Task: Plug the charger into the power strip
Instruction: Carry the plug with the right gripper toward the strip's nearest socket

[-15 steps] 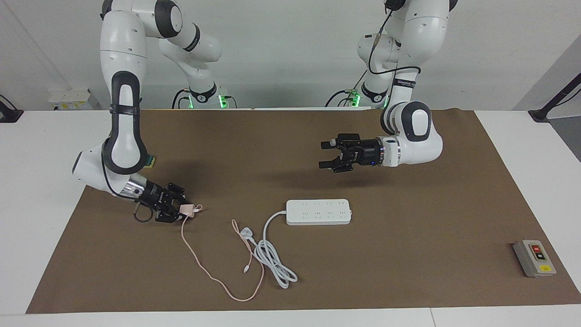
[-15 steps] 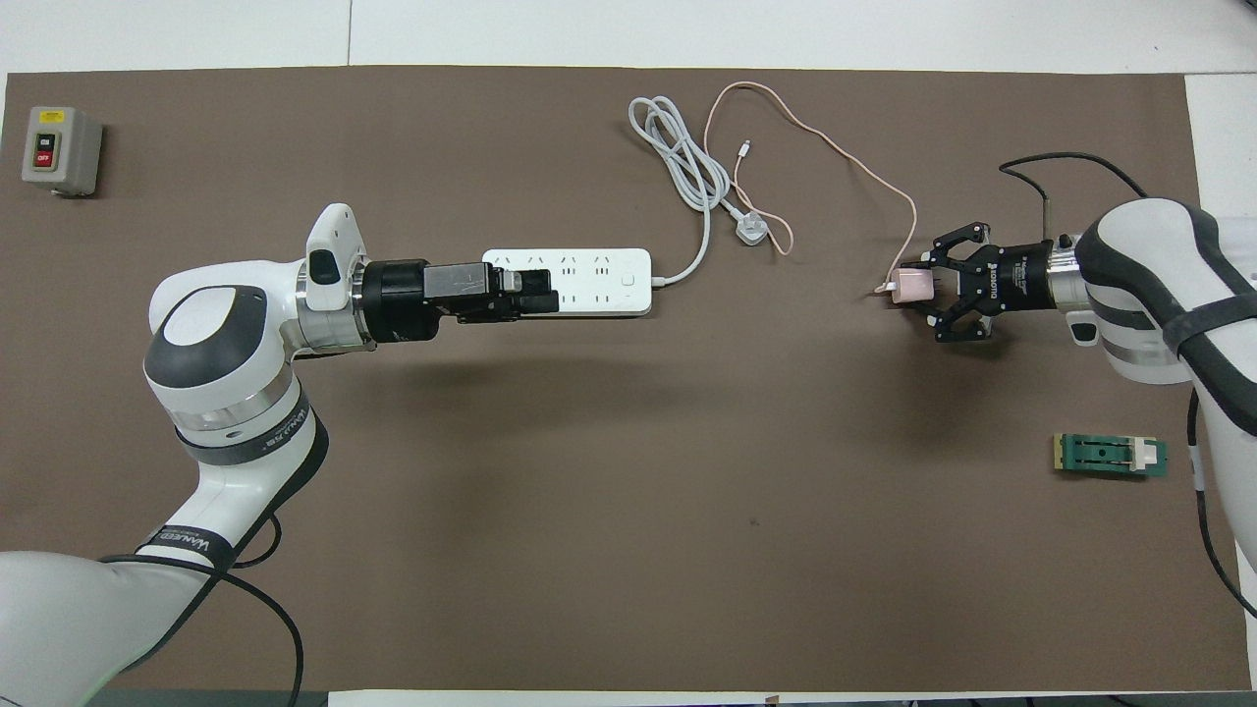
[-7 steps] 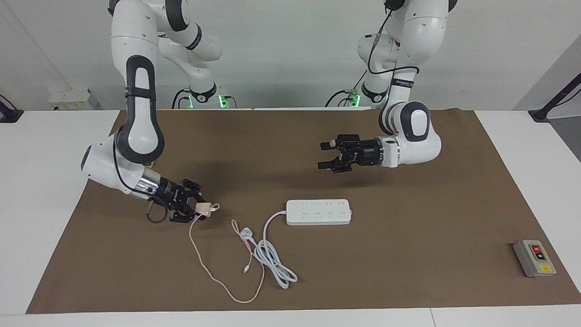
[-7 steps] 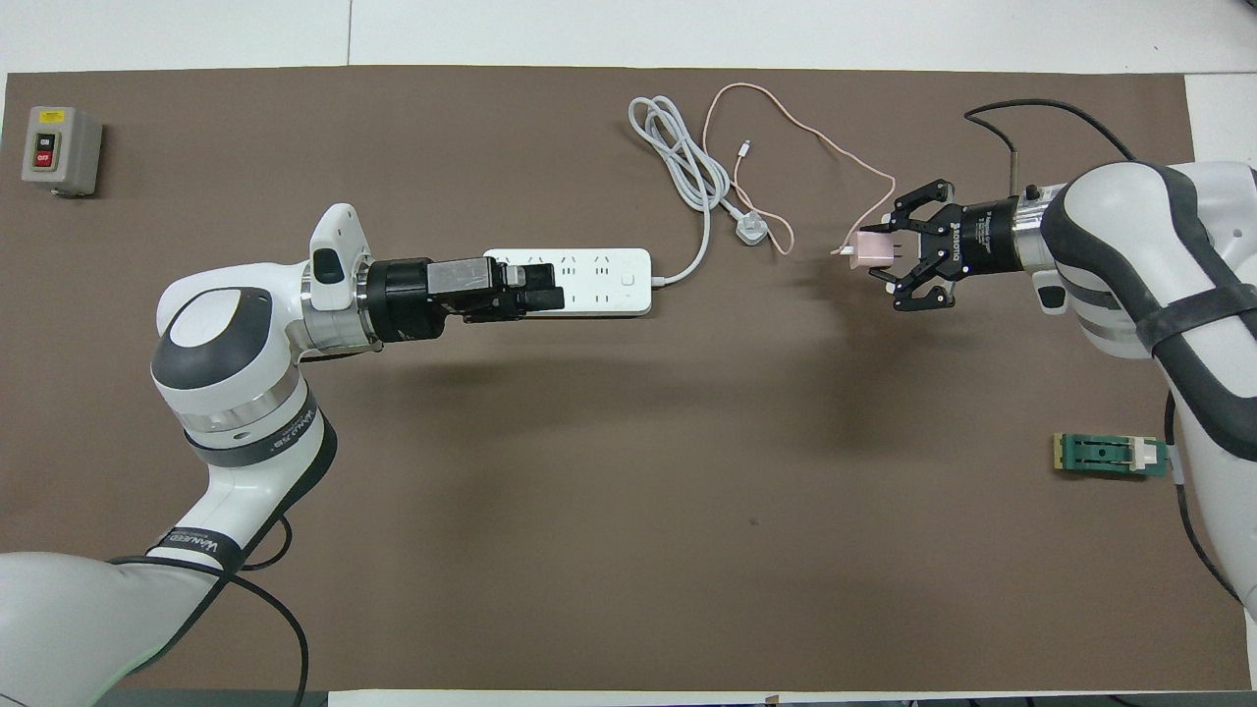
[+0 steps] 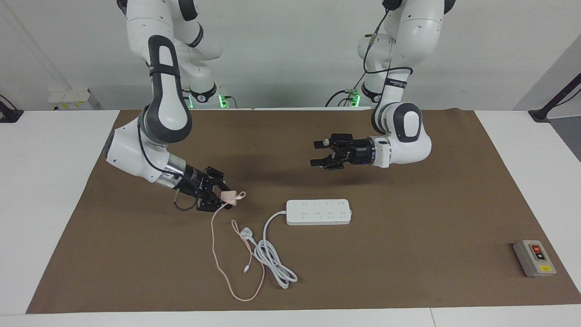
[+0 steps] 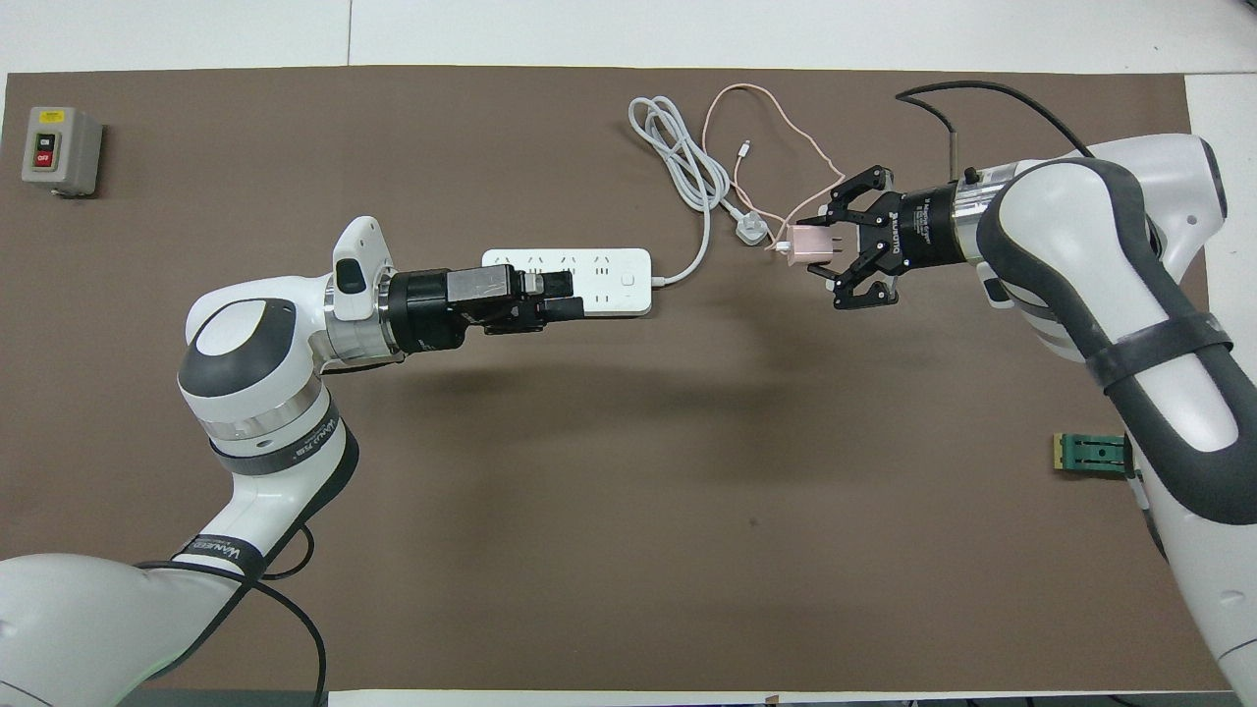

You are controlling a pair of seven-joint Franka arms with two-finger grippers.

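The pale pink charger is up off the brown mat, with my right gripper shut on it. It hangs over the mat beside the white three-pin plug. Its thin pink cable trails down and loops across the mat. The white power strip lies flat mid-mat, sockets up. My left gripper hovers open and empty; from overhead it covers the strip's end toward the left arm.
The strip's thick white cord coils on the mat beside the pink cable. A grey switch box sits at the left arm's end. A small green part lies by the right arm.
My right gripper has carried the charger across the mat toward the power strip, dragging the cable along. The left gripper has shifted slightly toward the right arm's end and stays open.
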